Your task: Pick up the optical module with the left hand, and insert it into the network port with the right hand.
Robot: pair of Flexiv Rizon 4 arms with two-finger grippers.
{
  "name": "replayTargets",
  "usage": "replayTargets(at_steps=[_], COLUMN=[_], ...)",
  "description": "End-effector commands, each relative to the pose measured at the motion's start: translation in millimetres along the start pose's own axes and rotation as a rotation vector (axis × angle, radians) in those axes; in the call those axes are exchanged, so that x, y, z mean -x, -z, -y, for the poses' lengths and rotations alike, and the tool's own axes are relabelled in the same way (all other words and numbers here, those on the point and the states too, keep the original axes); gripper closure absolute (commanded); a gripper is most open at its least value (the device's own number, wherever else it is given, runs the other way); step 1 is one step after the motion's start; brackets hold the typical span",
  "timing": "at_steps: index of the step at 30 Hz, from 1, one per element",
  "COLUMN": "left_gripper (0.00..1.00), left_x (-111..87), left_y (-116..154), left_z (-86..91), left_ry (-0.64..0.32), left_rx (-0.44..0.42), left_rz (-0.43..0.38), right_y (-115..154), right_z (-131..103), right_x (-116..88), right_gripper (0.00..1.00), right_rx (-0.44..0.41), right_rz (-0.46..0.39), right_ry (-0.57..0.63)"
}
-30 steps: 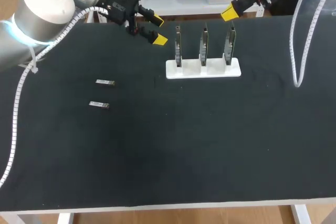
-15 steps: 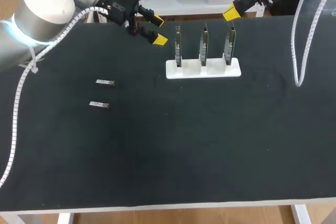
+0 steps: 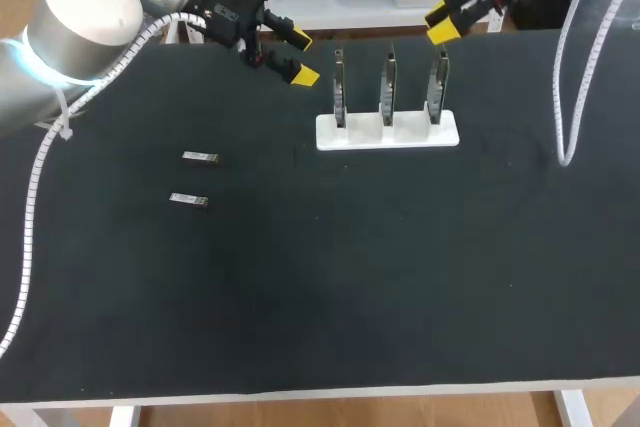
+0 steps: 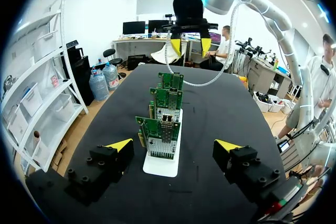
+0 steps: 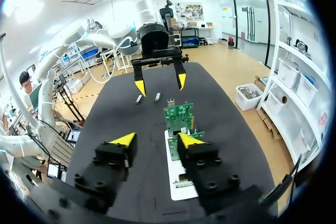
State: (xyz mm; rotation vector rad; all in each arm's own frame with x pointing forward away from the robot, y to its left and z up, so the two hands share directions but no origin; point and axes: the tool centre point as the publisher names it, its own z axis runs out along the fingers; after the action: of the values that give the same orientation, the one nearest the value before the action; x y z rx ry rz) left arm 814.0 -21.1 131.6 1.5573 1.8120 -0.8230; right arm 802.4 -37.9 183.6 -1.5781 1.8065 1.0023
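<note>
Optical modules on black table

- Left arm: glossy silver-white rounded joint housing with a pale blue glowing ring. A white spiral-wrapped cable runs along it.
- Left gripper: matte black body and two blocky black fingers with round screw recesses and wedge-shaped bright yellow tips.
- Right gripper: same black build and yellow tips, with a white coiled cable behind it.
</note>
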Motion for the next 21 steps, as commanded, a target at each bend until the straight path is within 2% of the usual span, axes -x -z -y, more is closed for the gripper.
replayTargets(at_steps=[1,7,16,21], left_gripper=[0.00,0.00,0.00,0.00], left_x=[0.5,0.5,-11.6,-20.2], left_y=[-0.1,-0.1,21.6,35.5], left_z=[-0.8,-0.8,-1.2,0.7], left_ry=[0.000,0.000,-0.023,-0.101], left_rx=[-0.002,-0.002,0.005,-0.002], left_rz=[-0.003,-0.003,-0.013,-0.076], right_y=[-0.3,-0.3,-0.3,-0.3], right_z=[1.5,1.5,1.5,1.5], right_x=[0.7,0.7,0.7,0.7], right_gripper=[0.00,0.00,0.00,0.00], right_rx=[0.002,0.002,0.002,0.002], right_rz=[-0.001,-0.001,-0.001,-0.001], right_ry=[-0.001,-0.001,-0.001,-0.001])
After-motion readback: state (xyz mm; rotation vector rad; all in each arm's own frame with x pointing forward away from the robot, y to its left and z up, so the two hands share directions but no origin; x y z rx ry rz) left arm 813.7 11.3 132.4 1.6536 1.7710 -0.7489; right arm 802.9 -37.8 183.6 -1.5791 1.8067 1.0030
